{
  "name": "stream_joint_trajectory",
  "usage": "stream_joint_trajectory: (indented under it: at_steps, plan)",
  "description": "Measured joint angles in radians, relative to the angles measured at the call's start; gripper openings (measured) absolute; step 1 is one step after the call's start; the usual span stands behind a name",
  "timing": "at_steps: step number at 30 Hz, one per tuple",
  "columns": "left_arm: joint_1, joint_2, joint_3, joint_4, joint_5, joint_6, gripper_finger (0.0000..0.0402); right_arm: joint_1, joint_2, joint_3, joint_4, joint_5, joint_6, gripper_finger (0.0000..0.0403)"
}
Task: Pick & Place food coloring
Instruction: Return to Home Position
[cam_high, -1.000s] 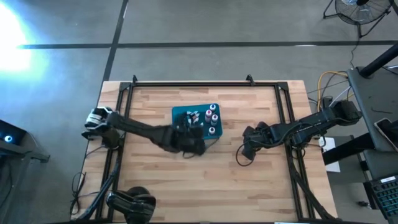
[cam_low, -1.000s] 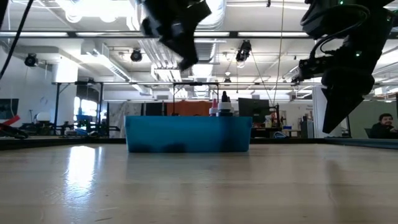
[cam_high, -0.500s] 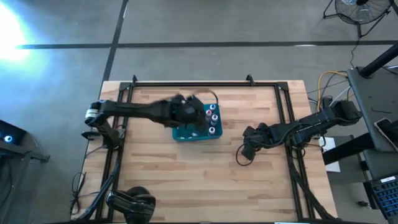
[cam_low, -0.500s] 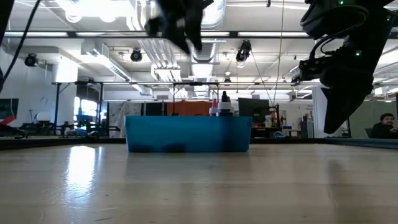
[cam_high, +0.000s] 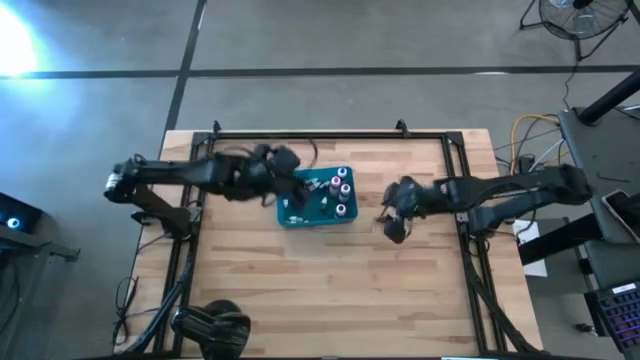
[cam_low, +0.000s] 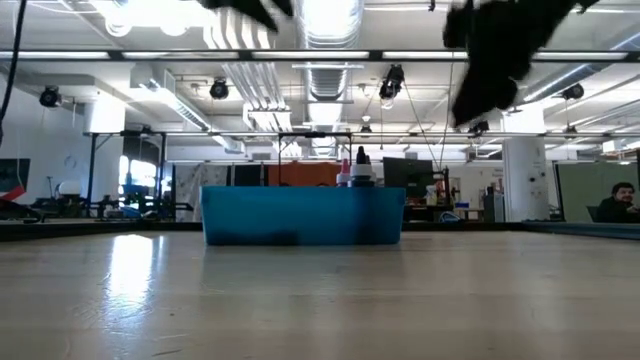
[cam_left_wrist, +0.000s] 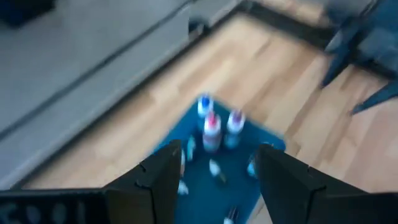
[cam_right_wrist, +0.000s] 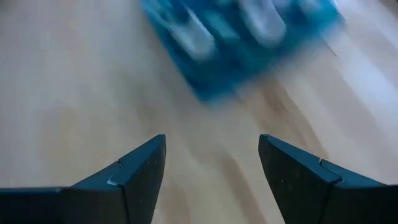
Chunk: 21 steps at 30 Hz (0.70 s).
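We see the food coloring bottles (cam_high: 338, 190) gathered inside the teal bin (cam_high: 312, 219), which sits near the middle of the wooden table (cam_high: 300, 290), a little toward the far edge. Several stand upright with pale caps in the bin's right part; others lie on its floor.

The left gripper (cam_left_wrist: 217, 149) hangs above the bin's left side with its fingers spread and nothing between them. The left arm (cam_high: 190, 172) reaches in from the left and covers the bin's far-left corner from above.

The right gripper (cam_right_wrist: 212, 140) hovers over bare wood just right of the bin, apart from it, fingers likewise spread and empty. The right arm (cam_high: 500, 190) stretches in from the right edge.

From table height, the bin's near wall hides almost all the bottles; only two caps (cam_low: 357, 168) rise over the rim.

A black rail frame (cam_high: 310, 133) runs around the table. Yellow cables (cam_high: 528, 135) loop beside its far-right corner, and a fan (cam_high: 572, 14) stands on the floor beyond. A person (cam_low: 620, 203) sits in the room far to the right.
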Motion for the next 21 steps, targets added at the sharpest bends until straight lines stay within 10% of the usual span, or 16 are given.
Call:
stream_joint_trajectory:
  at_steps: [8,13,21]
  plan:
    - [-0.090,-0.320,-0.685,0.688,0.221,-0.108,0.0176,-0.194,-0.189,-0.195,0.232,-0.369,-0.068,0.0249]
    - [-0.099,-0.613,-0.902,0.792,0.216,-0.093,0.0176,-0.289,-0.350,-0.217,0.226,-0.537,-0.093,0.0249]
    - [-0.082,-1.054,-1.081,0.785,0.137,0.018,0.0176,-0.409,-0.603,-0.185,0.234,-0.483,-0.109,0.0249]
